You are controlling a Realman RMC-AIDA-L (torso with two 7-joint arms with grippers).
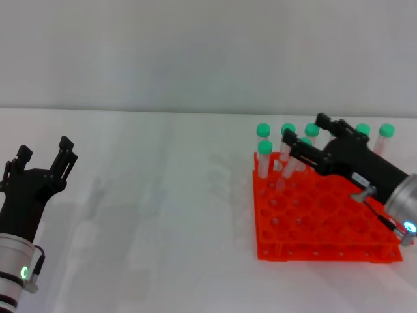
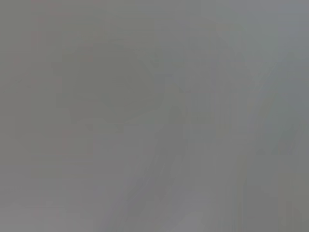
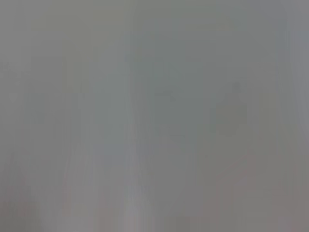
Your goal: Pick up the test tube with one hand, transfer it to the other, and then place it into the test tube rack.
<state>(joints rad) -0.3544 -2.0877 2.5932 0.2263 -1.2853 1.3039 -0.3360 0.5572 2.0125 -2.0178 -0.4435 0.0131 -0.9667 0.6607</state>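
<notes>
The jaws of the right hand (image 1: 306,151) reach over the back-left part of the test tube rack (image 1: 322,225), its black fingers (image 1: 301,154) stretched among the green caps there; they are opening and hold no tube. The tube nearest them, the test tube (image 1: 293,160), leans in the rack with its cap just behind them and its clear body slanting down toward the rack's holes. The jaws of the left hand (image 1: 44,156) stand apart and hold nothing, raised above the desk's left edge, well apart from the rack.

Between the 2 hands the white desk (image 1: 163,215) lies bare and wide. The rack sits near the desk's right side, its front edge straight across, with free surface before it and to its left.

The rack is bright orange-red plastic, 2 tiers, pierced by a grid of round holes, most of them unfilled. Slim clear tubes with round green caps stand along its back rows: several at the left corner (image 1: 264,156), others behind the right hand (image 1: 386,137). Both hands are black and two-fingered on silver-grey cylindrical forearms; the left forearm carries a small green light (image 1: 25,272), the right a blue one (image 1: 410,227).

The desk is smooth and matte, meeting a plain pale wall (image 1: 195,52) behind. Both wrist views show only blurred grey.
</notes>
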